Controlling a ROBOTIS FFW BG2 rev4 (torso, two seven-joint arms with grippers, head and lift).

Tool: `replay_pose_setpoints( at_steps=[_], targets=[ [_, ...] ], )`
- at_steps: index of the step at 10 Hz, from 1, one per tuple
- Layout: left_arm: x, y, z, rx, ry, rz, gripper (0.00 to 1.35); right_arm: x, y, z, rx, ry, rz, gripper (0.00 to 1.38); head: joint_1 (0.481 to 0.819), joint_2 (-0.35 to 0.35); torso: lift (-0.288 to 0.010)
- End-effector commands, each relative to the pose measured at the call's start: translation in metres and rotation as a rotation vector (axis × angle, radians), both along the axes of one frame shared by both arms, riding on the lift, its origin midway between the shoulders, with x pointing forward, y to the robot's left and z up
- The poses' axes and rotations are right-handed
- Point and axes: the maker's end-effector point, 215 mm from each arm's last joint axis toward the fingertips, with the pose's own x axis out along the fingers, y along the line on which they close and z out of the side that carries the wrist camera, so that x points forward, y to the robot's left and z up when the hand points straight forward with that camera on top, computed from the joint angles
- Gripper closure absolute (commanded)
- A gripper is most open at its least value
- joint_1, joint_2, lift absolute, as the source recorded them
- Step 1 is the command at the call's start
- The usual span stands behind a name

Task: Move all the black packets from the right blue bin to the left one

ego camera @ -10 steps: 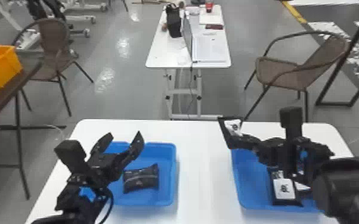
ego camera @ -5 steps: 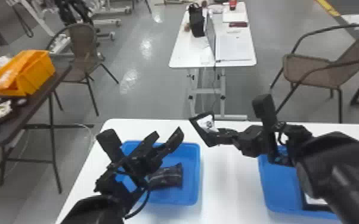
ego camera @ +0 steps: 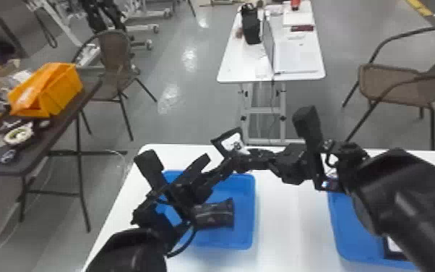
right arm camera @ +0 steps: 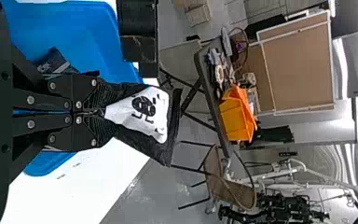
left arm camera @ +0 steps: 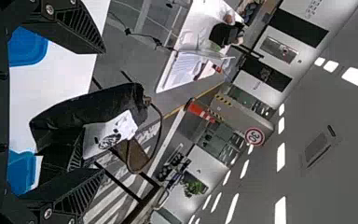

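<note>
In the head view my left gripper is open over the left blue bin; a dark packet lies in that bin. My right gripper is beside it, shut on a black packet with a white label. Under the right arm, the right blue bin holds a partly hidden packet. The left wrist view has the held packet in the gap of my open left gripper; contact is unclear. In the right wrist view my right gripper pinches the packet's end.
Both bins stand on a white table with bare surface between them. The two arms are close together over the left bin. Beyond are a side table with an orange bin, a white desk and chairs.
The head view has turned, shifting the scene rightward. My right gripper has moved left with its packet, up to my left gripper, which has tilted toward the right.
</note>
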Motion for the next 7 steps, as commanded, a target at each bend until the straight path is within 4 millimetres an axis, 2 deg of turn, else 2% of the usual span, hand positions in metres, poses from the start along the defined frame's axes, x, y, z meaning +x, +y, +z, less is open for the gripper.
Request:
replay_pose_setpoints(
  at_steps=[1, 2, 6, 7],
  targets=[
    [0.002, 0.009, 0.007, 0.034, -0.04, 0.03, 0.12, -0.001, 0.009, 0.01, 0.05, -0.076, 0.025, 1.15, 0.695, 0.228, 0.0],
    [0.002, 0.009, 0.004, 0.029, -0.029, 0.027, 0.12, -0.001, 0.014, 0.02, 0.121, -0.134, 0.029, 1.15, 0.695, 0.242, 0.0],
    [0.001, 0.009, 0.005, 0.038, -0.034, 0.025, 0.12, -0.001, 0.014, 0.025, 0.164, -0.142, 0.019, 1.15, 0.695, 0.253, 0.0],
    [0.003, 0.013, 0.01, 0.04, -0.053, 0.037, 0.12, -0.006, 0.016, 0.023, 0.167, -0.131, 0.029, 1.15, 0.695, 0.253, 0.0]
  ],
)
